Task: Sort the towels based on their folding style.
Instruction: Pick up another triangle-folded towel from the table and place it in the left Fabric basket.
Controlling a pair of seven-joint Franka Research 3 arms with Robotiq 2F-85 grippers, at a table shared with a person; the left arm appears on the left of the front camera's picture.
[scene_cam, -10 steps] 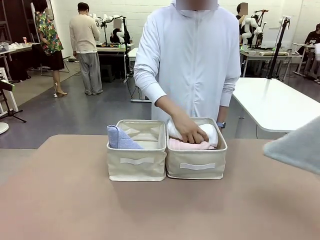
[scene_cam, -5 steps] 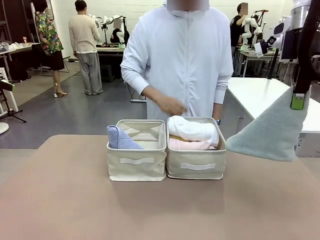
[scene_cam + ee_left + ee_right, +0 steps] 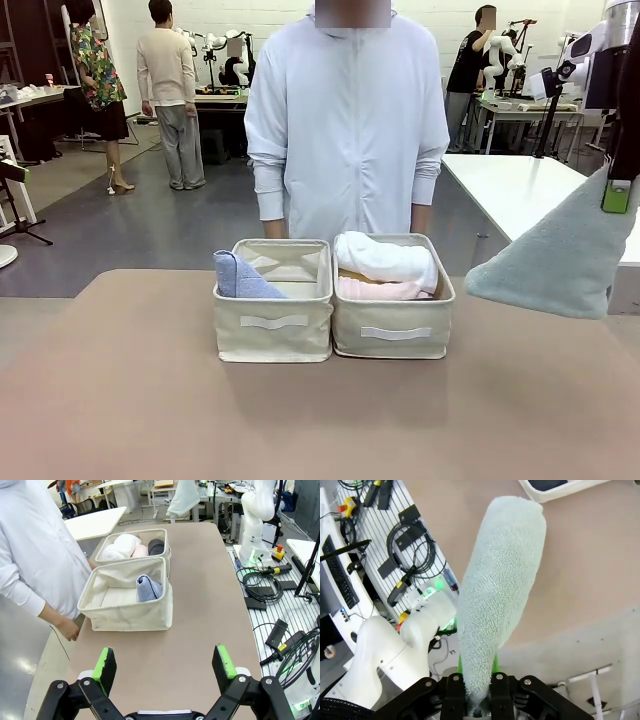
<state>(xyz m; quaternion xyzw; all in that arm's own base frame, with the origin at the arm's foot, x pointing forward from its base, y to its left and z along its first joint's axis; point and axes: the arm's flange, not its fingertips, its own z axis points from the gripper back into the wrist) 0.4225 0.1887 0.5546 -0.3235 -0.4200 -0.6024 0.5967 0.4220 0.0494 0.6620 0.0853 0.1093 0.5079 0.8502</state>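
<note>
- The right gripper (image 3: 476, 692) is clenched on the narrow tip of the green towel (image 3: 555, 265), which hangs above the tabletop's (image 3: 150, 400) right edge; it looks like soft, light terry, likely to sway.
- The left gripper (image 3: 165, 664) stands released and empty.
- The left bin (image 3: 240, 345), near the far edge, has open room beside the blue towel (image 3: 238, 277).

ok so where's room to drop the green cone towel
Left bin: bare floor beside the lavender-blue towel, room for the sage-green towel. Table in front of both bins is bare too. Right bin is crowded with rolled towels.
</note>
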